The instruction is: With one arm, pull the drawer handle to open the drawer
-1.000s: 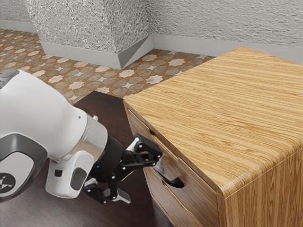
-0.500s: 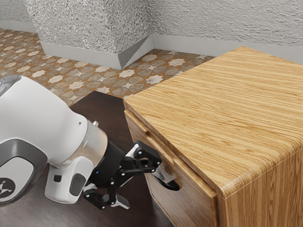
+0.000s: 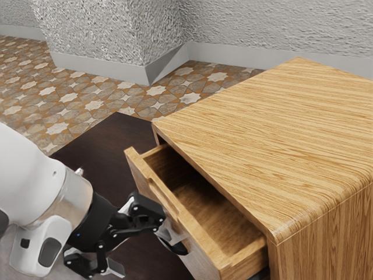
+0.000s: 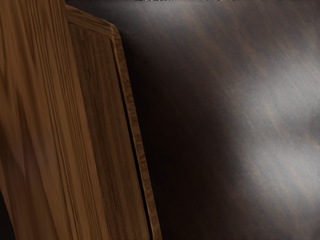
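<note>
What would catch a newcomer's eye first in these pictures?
The light oak-grain wooden cabinet has its top drawer pulled well out, near the exterior view's middle. At the drawer's front, low in that view, the black two-finger gripper is open with one finger against the dark curved handle. The white arm bulks behind it at lower left.

White, rounded robot arm (image 3: 26, 186) set low at the exterior view's left, reaching toward its right. Silver-grey wrist ring (image 3: 74, 201) leading into black two-finger hand (image 3: 143, 251), held roughly level. Black fingers (image 3: 148, 213) spread wide apart: one higher and farther toward the exterior view's right, the other lower, near the bottom edge. Grey pads at both tips.
</note>
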